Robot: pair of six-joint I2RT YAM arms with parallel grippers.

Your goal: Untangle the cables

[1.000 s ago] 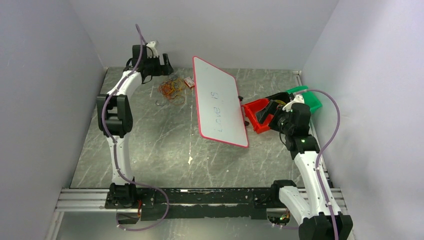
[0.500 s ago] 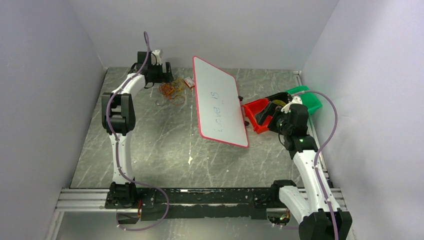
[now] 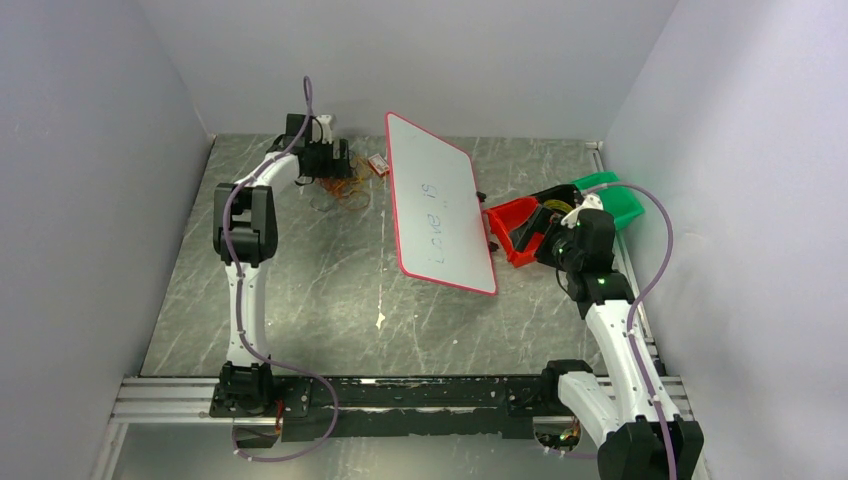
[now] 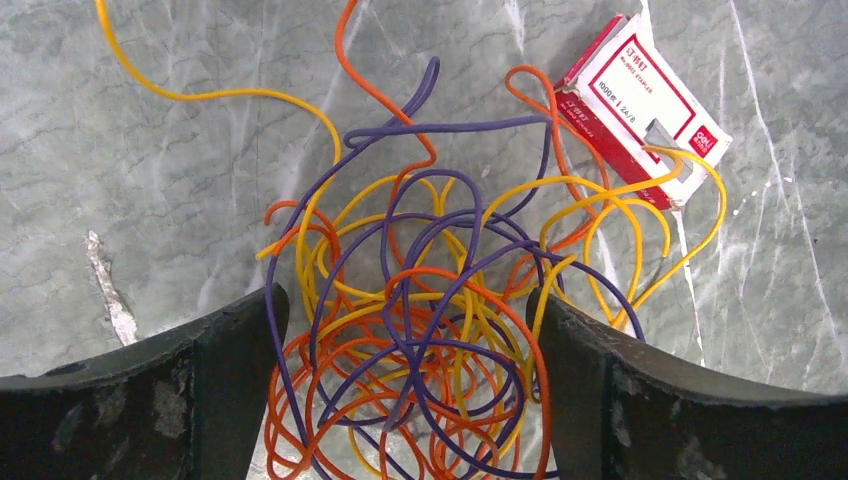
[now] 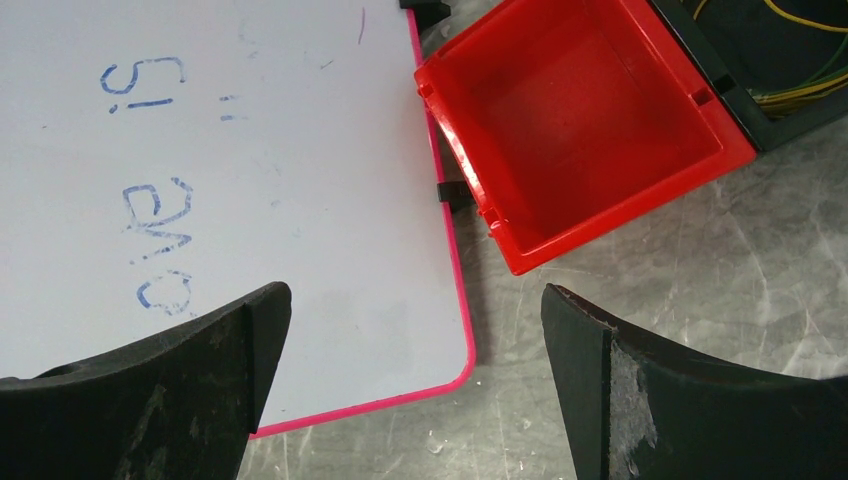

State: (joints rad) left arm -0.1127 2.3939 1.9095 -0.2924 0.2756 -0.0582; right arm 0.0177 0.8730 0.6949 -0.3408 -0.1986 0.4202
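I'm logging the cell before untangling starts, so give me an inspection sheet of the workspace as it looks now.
Surface: grey marbled table, scuffed white in places.
Job's things: cables, orange, yellow and purple loops in one tangle, far left.
Clutter: staple box with a yellow loop overlapping it; whiteboard with writing; red bin, empty; black bin holding wires; green bin.
Grippers: left gripper open, fingers straddling the cables; right gripper open over the whiteboard edge and red bin, empty.
Cables: purple left hose loops below the rail; purple right hose arcs beside its arm.
Surroundings: plain walls on three sides.
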